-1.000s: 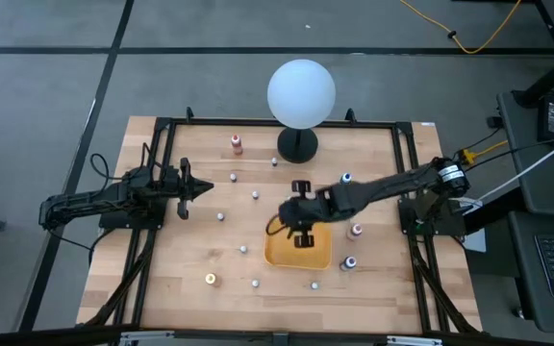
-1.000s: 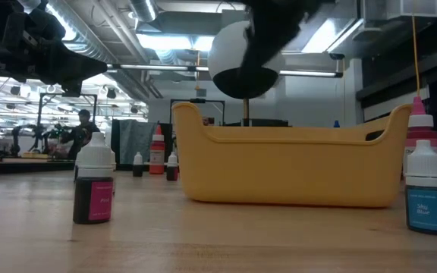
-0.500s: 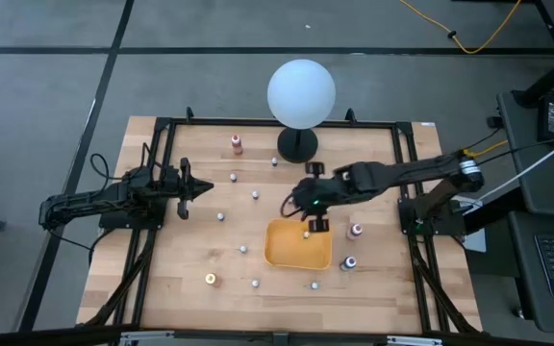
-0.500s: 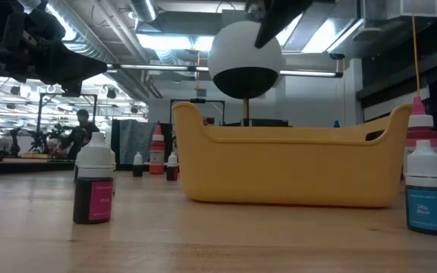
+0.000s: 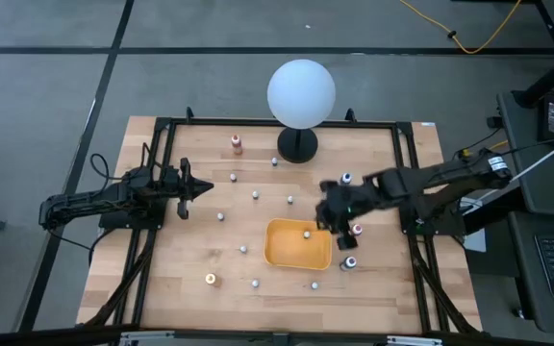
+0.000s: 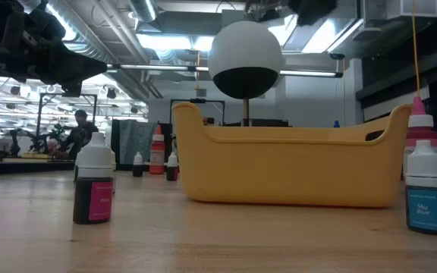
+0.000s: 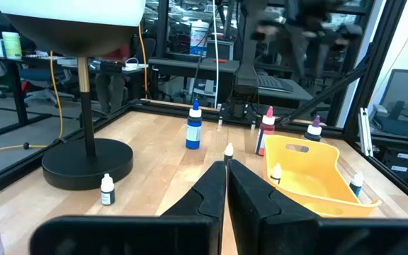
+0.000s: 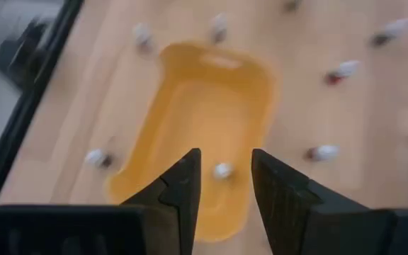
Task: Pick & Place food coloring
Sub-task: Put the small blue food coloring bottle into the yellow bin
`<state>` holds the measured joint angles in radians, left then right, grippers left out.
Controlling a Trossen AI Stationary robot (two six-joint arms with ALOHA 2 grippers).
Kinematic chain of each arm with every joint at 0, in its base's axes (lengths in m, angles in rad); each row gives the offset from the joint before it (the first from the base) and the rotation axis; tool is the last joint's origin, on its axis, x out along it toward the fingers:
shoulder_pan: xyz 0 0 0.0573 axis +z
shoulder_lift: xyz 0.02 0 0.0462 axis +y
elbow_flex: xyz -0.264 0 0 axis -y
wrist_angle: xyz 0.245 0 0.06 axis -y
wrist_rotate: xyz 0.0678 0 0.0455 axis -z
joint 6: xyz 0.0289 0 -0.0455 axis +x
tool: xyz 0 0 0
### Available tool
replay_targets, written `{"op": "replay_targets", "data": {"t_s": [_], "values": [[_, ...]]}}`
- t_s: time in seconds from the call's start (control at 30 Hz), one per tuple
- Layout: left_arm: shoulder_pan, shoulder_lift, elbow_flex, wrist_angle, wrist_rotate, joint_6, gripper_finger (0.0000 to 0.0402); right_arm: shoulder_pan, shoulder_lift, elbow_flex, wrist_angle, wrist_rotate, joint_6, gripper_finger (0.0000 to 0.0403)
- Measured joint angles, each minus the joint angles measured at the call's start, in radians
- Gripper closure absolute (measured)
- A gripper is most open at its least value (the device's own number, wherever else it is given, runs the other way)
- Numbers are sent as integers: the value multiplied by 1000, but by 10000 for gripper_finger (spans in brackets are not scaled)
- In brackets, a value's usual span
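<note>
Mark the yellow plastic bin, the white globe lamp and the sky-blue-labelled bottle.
yellow plastic bin (image 5: 283, 253): high view, bare floor.
white globe lamp (image 5: 301, 92): high view, globe top.
sky-blue-labelled bottle (image 6: 428, 207): low view, label.

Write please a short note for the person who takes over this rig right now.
Left hand: shut, empty, parked at the table's left side.
Right hand: open, empty, in the air near the tray's right edge.
Done: one bottle lies in the tray.
Left: the others are on the table, e.g. red bottle, blue bottle, pink bottle, orange bottle.
</note>
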<state>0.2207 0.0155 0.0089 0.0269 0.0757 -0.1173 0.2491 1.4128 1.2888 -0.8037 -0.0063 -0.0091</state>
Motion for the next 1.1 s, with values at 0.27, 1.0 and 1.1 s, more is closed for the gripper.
{"op": "replay_targets", "data": {"t_s": [0.27,1.0,1.1], "values": [[0,0,0,0,0,0,393,134,71,-49,12,-8,-34,275],[0,0,0,0,0,0,392,347,384,89,59,68,155,165],[0,0,0,0,0,0,390,358,410,112,63,67,158,170]]}}
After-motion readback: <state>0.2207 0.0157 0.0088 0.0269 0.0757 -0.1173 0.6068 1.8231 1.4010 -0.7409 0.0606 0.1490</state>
